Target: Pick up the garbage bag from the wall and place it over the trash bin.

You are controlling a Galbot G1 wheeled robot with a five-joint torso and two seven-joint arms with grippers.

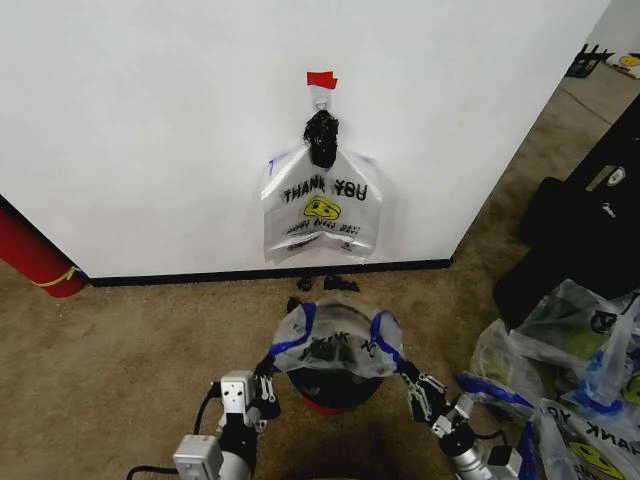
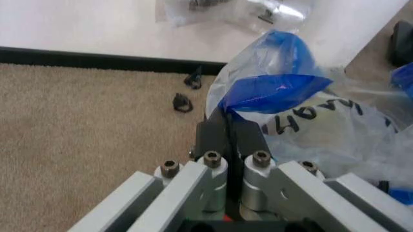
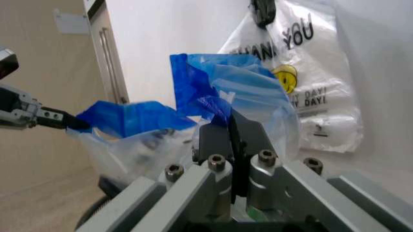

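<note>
wall (image 1: 150, 130): a second bag (image 1: 322, 212) hangs on it | trash bin (image 1: 335, 388): on carpet near the baseboard | garbage bag (image 1: 338, 342): stretched over bin mouth | left gripper (image 1: 268, 383), right gripper (image 1: 408, 381): each clenched on a blue handle | advice: pull both handles down evenly past the rim before letting go.

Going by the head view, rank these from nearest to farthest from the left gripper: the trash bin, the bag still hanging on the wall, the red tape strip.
From the left gripper, shut on a blue handle:
1. Trash bin, just beside it, under the held bag.
2. Hanging bag, on the wall ahead.
3. Red tape strip, higher on the wall, above that bag.
</note>
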